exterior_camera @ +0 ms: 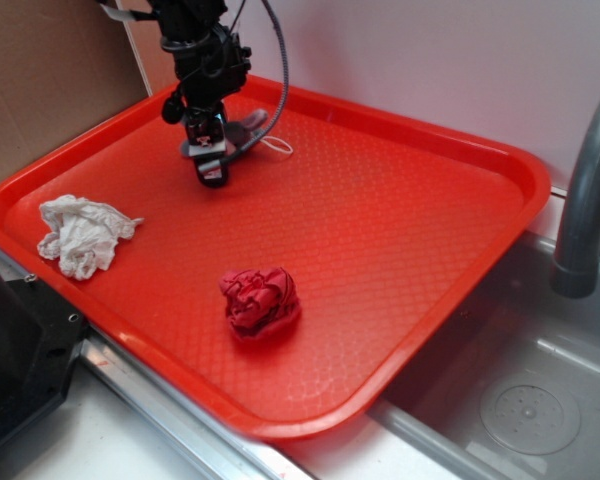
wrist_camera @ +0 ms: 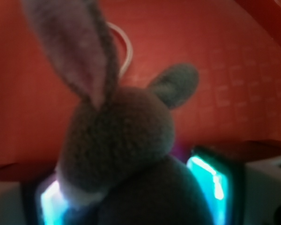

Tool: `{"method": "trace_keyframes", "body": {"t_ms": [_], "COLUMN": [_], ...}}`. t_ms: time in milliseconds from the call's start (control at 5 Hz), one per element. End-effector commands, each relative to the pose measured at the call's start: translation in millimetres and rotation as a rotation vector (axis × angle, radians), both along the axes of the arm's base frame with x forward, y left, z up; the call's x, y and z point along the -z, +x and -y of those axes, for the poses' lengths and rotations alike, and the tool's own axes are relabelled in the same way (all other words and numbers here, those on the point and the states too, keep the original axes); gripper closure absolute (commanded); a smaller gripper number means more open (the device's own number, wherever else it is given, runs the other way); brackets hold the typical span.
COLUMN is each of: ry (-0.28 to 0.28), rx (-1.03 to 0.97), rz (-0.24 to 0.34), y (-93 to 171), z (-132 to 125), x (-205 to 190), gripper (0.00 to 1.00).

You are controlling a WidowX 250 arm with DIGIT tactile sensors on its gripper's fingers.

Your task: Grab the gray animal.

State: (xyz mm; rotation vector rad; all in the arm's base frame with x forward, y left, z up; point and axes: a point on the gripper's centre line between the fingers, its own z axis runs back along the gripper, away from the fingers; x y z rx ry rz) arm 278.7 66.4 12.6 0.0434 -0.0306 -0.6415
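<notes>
The robot's black gripper point(exterior_camera: 212, 172) stands at the far left part of the red plastic tray with a textured floor point(exterior_camera: 400, 240), its tip at the tray floor. The small gray plush animal with long ears point(wrist_camera: 126, 140) sits between the gripper's fingers point(wrist_camera: 210, 180), one on each side of it. Its thin white string loop point(exterior_camera: 277, 146) lies on the tray just to the right of the gripper. The crumpled white wad of paper point(exterior_camera: 80, 233) lies nearer the camera and left of the gripper, by the tray's left rim. The crumpled red wad of cloth point(exterior_camera: 260, 301) lies well nearer than the gripper, slightly right. The gray metal sink point(exterior_camera: 520, 400) and its gray curved faucet point(exterior_camera: 585, 200) are far right, beyond the tray's edge.
</notes>
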Motion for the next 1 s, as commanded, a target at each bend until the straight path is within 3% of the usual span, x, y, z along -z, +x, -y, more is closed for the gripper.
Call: {"method": "trace_keyframes", "body": {"t_ms": [0, 200, 400, 600, 800], "ry": [-0.027, -0.142, -0.189, -0.144, -0.116], "rx": [-0.368, -0.439, -0.603, -0.595, -0.595], "rz": [0.122, 0.100, -0.005, -0.078, -0.111], "y": [-30, -51, -74, -78, -72], "z": [13, 39, 85, 115, 123], "x": [-65, -117, -170, -219, -260], "gripper": [1.00, 1.00, 1.00, 1.00, 1.00]}}
